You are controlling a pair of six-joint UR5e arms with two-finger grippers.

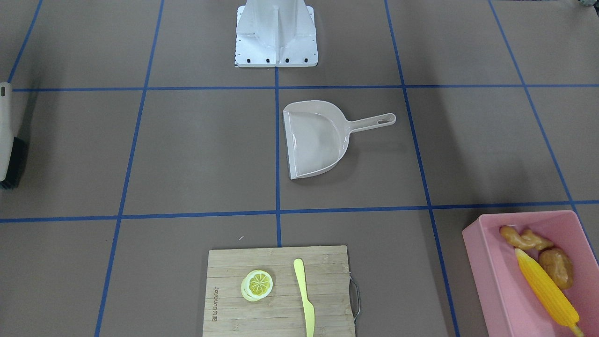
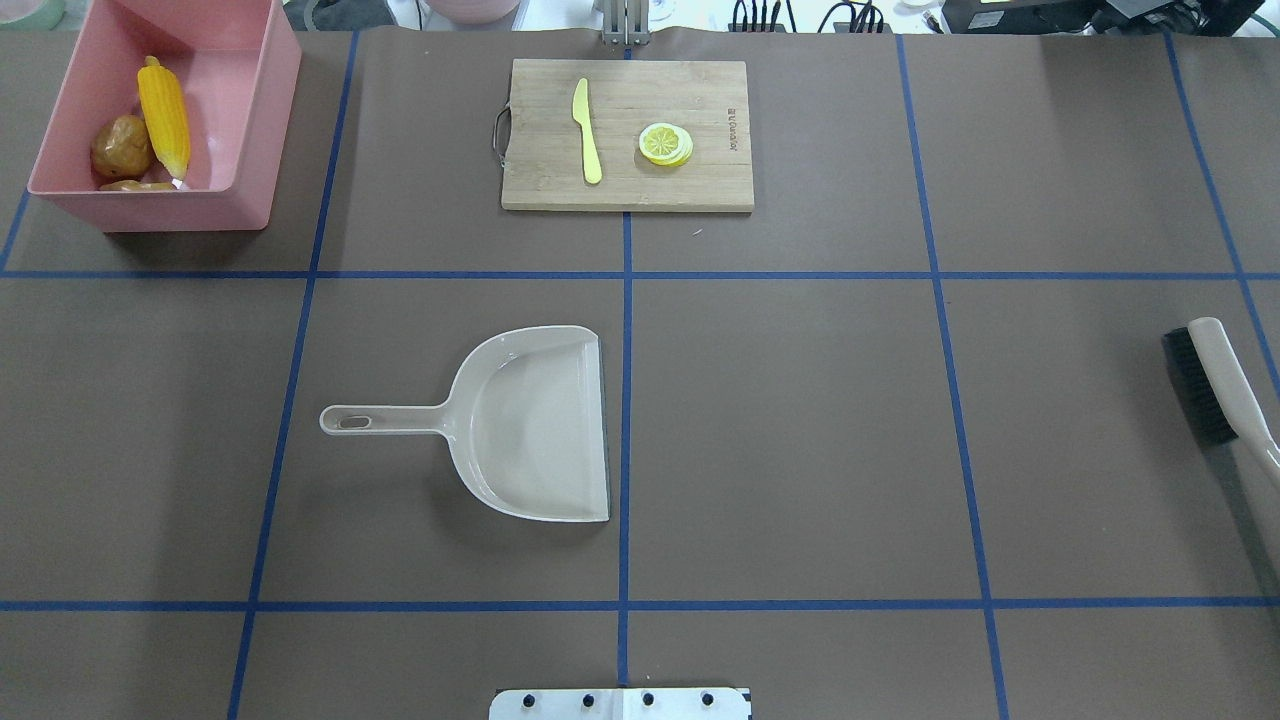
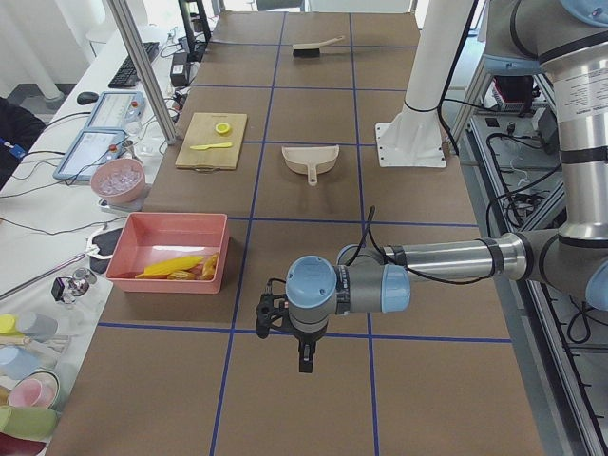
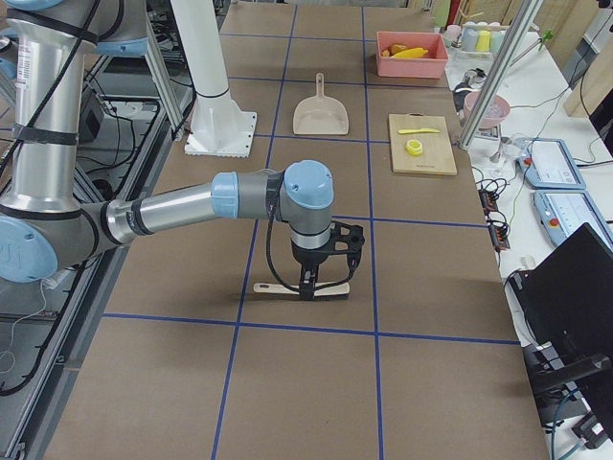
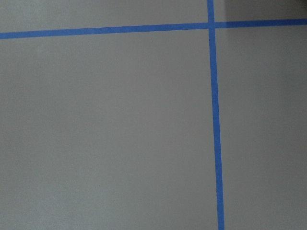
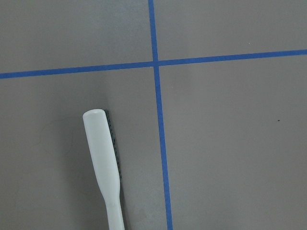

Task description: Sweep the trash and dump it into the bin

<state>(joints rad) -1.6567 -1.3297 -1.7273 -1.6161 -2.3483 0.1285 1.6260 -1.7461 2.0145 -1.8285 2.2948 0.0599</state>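
The corn cob (image 2: pixel 163 117), potato (image 2: pixel 121 146) and ginger root (image 2: pixel 135 186) lie inside the pink bin (image 2: pixel 170 210) at the upper left of the overhead view. I cannot tell if the left hand (image 3: pixel 304 359) or right hand (image 4: pixel 308 287) is open or closed
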